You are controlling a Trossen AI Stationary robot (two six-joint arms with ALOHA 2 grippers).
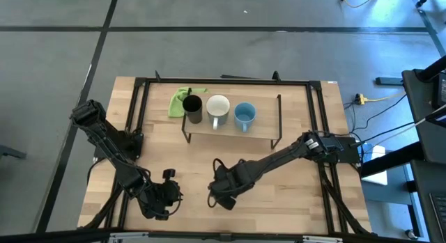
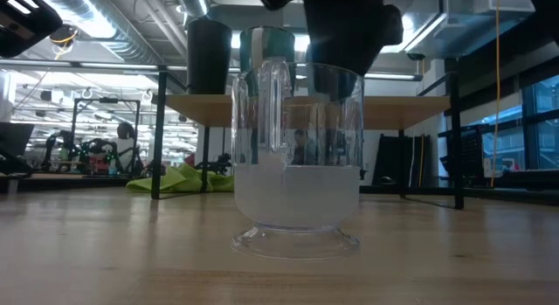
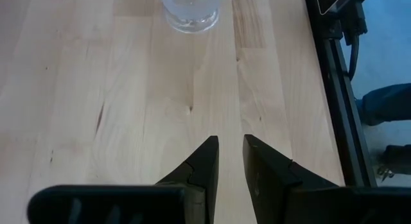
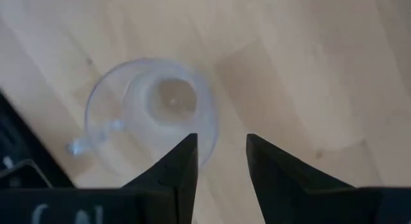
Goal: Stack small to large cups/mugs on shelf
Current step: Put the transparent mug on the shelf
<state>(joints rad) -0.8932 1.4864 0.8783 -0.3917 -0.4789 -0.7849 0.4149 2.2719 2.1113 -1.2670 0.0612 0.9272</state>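
Clear glass is what the transparent cup [image 2: 297, 156] is made of; it is seen upright on the table [image 1: 293, 194], near the front edge and well apart from the shelf [image 1: 261, 129]. In the low view a handle is shown on its side and a flared foot at its base. The right tool [image 4: 220, 161] is held directly above this cup, its two dark fingers [image 4: 182, 166] spread apart, with one finger over the cup's rim and the other beside it. No contact between fingers and glass can be made out. In the high view the right tool [image 1: 224, 195] is found at the end of the arm stretched in from the table's right side.

On the shelf, three vessels are lined up in a row: the black cup [image 1: 193, 108], the white mug [image 1: 218, 109] and the light blue mug [image 1: 244, 115], each just beside the next. A green cloth [image 1: 182, 100] is seen on the table behind the black cup.

The left tool [image 1: 162, 196] is parked near the front left corner of the table. In the left wrist view its fingers [image 3: 204, 169] are shown slightly apart, with nothing between them, pointing toward the clear cup farther off.
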